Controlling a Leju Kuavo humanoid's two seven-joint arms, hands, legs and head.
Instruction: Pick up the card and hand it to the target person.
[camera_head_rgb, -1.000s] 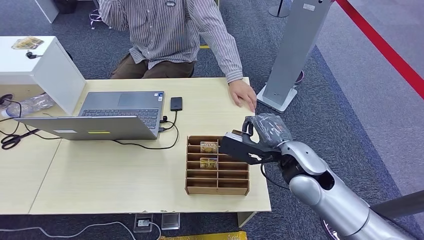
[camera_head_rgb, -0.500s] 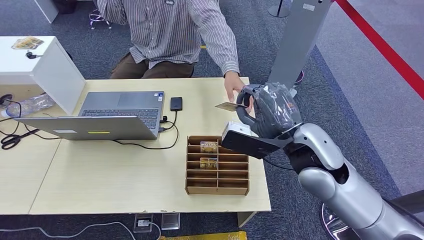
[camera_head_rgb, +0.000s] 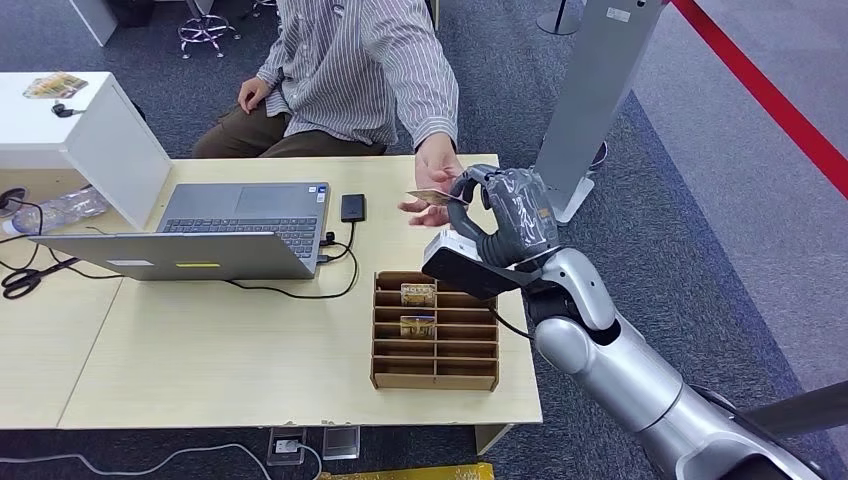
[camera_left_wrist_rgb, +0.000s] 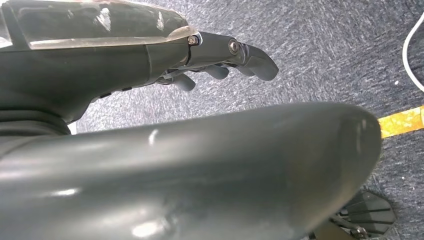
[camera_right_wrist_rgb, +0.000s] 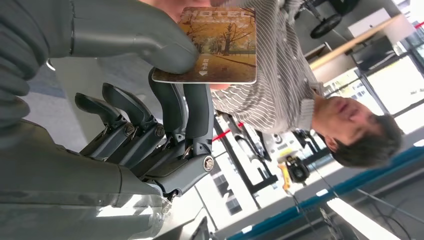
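A card (camera_head_rgb: 428, 196) with an autumn-tree picture is pinched between the thumb and a finger of my right hand (camera_head_rgb: 505, 215), raised above the desk's far edge beyond the wooden rack. The right wrist view shows the thumb (camera_right_wrist_rgb: 135, 35) pressing on the card (camera_right_wrist_rgb: 215, 45) with the dark fingers (camera_right_wrist_rgb: 195, 115) under it. The seated person (camera_head_rgb: 350, 70) in a striped shirt holds an open hand (camera_head_rgb: 432, 178) right at the card's far end. My left hand (camera_left_wrist_rgb: 225, 57) hangs over grey carpet, fingers loose, holding nothing.
A wooden slotted rack (camera_head_rgb: 435, 375) on the desk (camera_head_rgb: 200, 350) holds two more cards (camera_head_rgb: 418, 293). A laptop (camera_head_rgb: 230, 225), a phone (camera_head_rgb: 352, 207) and cables lie to the left. A white box (camera_head_rgb: 75, 120) stands far left, a grey pillar stand (camera_head_rgb: 590, 100) to the right.
My right hand rose from beside the rack and carried the card left and away toward the person. The person's hand lifted off the desk and came up to meet the card.
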